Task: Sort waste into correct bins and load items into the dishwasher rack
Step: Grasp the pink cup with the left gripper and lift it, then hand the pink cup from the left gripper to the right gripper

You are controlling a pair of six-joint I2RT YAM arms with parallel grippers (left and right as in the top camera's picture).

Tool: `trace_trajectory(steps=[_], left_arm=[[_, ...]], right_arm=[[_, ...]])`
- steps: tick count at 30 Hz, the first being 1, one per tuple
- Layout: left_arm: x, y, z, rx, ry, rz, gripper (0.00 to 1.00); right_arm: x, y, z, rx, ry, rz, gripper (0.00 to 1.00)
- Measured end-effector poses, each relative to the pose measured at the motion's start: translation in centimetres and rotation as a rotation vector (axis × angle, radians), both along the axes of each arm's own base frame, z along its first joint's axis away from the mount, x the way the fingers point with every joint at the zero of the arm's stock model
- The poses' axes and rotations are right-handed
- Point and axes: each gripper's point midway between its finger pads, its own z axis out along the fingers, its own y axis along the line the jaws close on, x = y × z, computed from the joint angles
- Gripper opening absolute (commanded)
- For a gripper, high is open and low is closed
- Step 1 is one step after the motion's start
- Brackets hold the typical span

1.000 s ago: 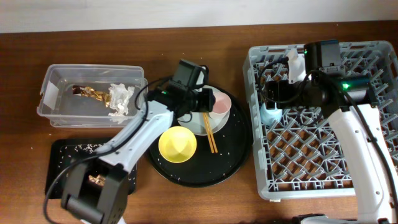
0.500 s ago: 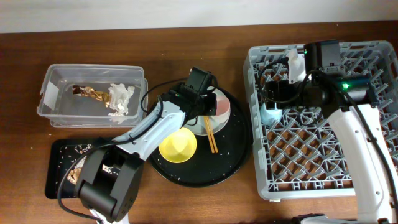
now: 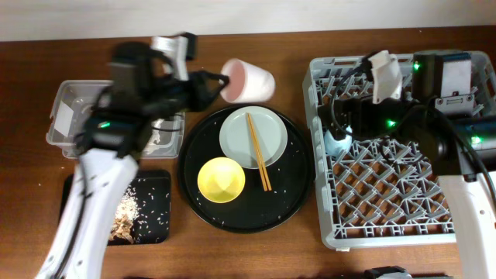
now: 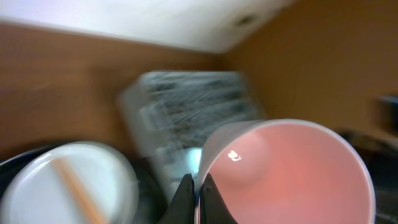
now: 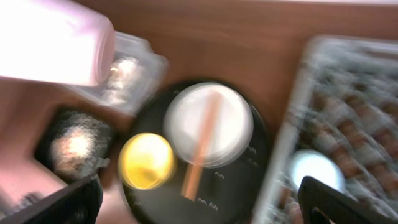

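The left gripper (image 4: 198, 194) is clamped on the rim of the pink cup (image 3: 249, 80), holding it on its side in the air beyond the round tray (image 3: 287, 194), left of the rack (image 3: 387, 194). The right gripper (image 3: 342, 128) hangs over the rack's far left part, fingers spread and empty.

Done, I judge: the blue cup (image 3: 338, 144) is in the rack and the scraps (image 3: 122, 217) are in the black bin (image 3: 163, 232). The tub (image 3: 66, 97) is mostly hidden by the arm.

Left to do: pink cup, plate (image 3: 236, 136), chopsticks (image 3: 260, 155), bowl (image 3: 221, 179).

The table (image 3: 271, 46) is brown wood, with a pale wall (image 3: 232, 15) at the far edge.
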Motion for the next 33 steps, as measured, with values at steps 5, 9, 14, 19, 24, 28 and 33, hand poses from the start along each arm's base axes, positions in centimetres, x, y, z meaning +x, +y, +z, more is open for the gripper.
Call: trace_trajectory(steps=[5, 9, 14, 19, 24, 28, 33], left_arm=[[-3.8, -0.1, 3.6, -0.215, 0.024, -0.267, 0.00], [-5.7, -1.9, 4.4, -0.252, 0.023, -0.387, 0.01], [-7.0, -3.6, 4.9, -0.265, 0.018, -0.457, 0.01], [-7.9, -5.0, 5.4, -0.271, -0.003, -0.505, 0.00], [-9.0, -6.4, 5.9, -0.279, -0.010, -0.555, 0.00], [-8.5, -6.4, 5.7, -0.273, -0.007, -0.531, 0.00], [-8.3, -6.2, 5.6, -0.274, 0.003, -0.524, 0.01]], right_arm=[[-2.9, 5.0, 3.9, 0.205, -0.151, 0.386, 0.98], [-4.5, 6.3, 5.6, 0.294, -0.210, 0.519, 0.98], [-5.2, 6.7, 6.2, 0.338, -0.228, 0.575, 0.98], [-5.3, 6.9, 6.2, 0.344, -0.225, 0.584, 0.98], [-5.5, 8.2, 5.6, 0.357, -0.199, 0.632, 0.82], [-5.7, 8.4, 5.8, 0.374, -0.203, 0.654, 0.45], [-5.8, 8.5, 6.1, 0.380, -0.221, 0.666, 0.45]])
